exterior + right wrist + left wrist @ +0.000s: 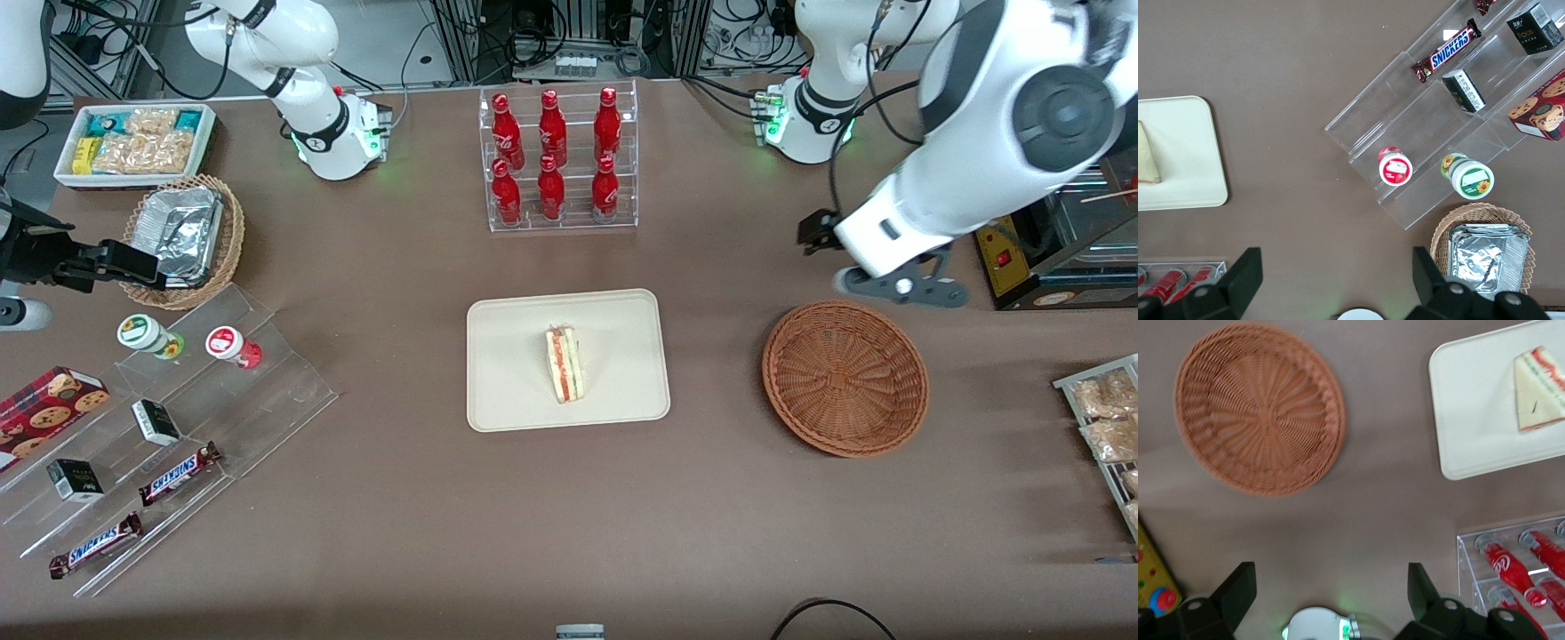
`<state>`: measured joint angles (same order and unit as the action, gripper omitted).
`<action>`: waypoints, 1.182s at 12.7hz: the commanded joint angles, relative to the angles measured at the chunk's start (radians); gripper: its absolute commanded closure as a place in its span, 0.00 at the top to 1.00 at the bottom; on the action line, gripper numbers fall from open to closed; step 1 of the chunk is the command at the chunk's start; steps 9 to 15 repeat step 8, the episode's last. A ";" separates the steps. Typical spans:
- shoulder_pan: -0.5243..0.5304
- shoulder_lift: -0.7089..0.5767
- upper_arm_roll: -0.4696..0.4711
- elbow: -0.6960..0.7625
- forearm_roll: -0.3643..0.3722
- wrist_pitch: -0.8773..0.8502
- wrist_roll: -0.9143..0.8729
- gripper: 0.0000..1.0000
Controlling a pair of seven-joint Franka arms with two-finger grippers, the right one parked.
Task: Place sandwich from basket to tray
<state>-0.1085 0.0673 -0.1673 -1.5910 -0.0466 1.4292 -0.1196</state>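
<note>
My claw [1331,593] hangs above the bare brown table [622,516], released, its two dark fingers [1238,590] spread wide apart with nothing between them. Taking the front camera's picture as a clock face, my claw [876,283] sits at about three o'clock, just above the rim of the basket [845,378] and farther from that camera than it. The reddish-brown wicker basket [1259,407] is empty, its woven floor fully showing. The sandwich [564,363] lies on the cream tray [507,373] near the clock's centre, well apart from the basket, resting at about the tray's middle. Its red and green filling layers run along the cut edge, which is in the front camera's view, and its narrow end points toward the front camera. From my wrist the sandwich [1538,388] shows as a pale wedge on the tray [1471,420]. At twelve o'clock from the tray, farther from the front camera, stands a clear rack of red bottles [556,160]. Toward the parked arm's end, at about eight o'clock, clear stepped shelves [178,427] hold Snickers bars [178,473] and small jars [147,333].
</note>
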 commanded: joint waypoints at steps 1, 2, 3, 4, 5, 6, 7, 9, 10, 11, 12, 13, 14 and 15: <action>0.088 -0.070 -0.029 -0.015 -0.009 -0.073 0.047 1.00; 0.114 -0.086 -0.031 -0.015 -0.004 -0.102 0.079 1.00; 0.136 -0.090 -0.026 -0.012 -0.002 -0.133 0.113 1.00; 0.151 -0.090 -0.021 0.009 -0.002 -0.150 0.127 1.00; 0.171 -0.089 -0.020 0.046 -0.002 -0.182 0.127 1.00; 0.171 -0.089 -0.017 0.071 -0.001 -0.206 0.127 1.00; 0.171 -0.089 -0.011 0.075 0.001 -0.219 0.126 1.00; 0.171 -0.090 -0.008 0.075 0.001 -0.219 0.123 1.00; 0.171 -0.090 -0.008 0.075 0.001 -0.219 0.123 1.00; 0.171 -0.090 -0.008 0.075 0.001 -0.219 0.123 1.00; 0.171 -0.090 -0.008 0.075 0.001 -0.219 0.123 1.00; 0.171 -0.090 -0.008 0.075 0.001 -0.219 0.123 1.00; 0.171 -0.090 -0.008 0.075 0.001 -0.219 0.123 1.00; 0.171 -0.090 -0.008 0.075 0.001 -0.219 0.123 1.00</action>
